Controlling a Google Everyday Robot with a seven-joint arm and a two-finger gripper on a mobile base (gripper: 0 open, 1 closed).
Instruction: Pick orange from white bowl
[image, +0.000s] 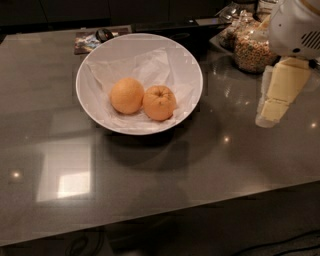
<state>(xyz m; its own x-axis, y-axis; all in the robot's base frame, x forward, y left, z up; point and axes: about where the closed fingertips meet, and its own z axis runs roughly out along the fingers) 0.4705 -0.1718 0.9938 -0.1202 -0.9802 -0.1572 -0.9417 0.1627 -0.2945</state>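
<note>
Resting in the white bowl (131, 44), the orange (159, 102) sits a little right of the bowl's middle, its puckered stem dimple turned up and toward the back, with creases spreading from it. It lies on crumpled white paper (150, 67) that lines the bowl and rises against the far wall. Touching it on the left is a second fruit (127, 95), paler and smoother, with no dimple in view; the two lie side by side on the paper. The bowl is wide and shallow and stands on a dark grey, glossy surface (150, 200), toward the back and somewhat left of centre, casting a soft shadow in front of itself. A bright square reflection (67, 172) shows on the surface near the front left. Behind the bowl's left rim lies a flat printed card with a small dark object (92, 39) on it. At the back right stands a clear jar (252, 50) filled with pale, grainy contents, among other containers too dim to make out. The gripper (270, 116) hangs at the far right, well apart from the bowl and above the surface, cream-coloured and pointing down and slightly left, below the arm's rounded white housing (297, 25); seen side-on, it does not show how far open it is
</note>
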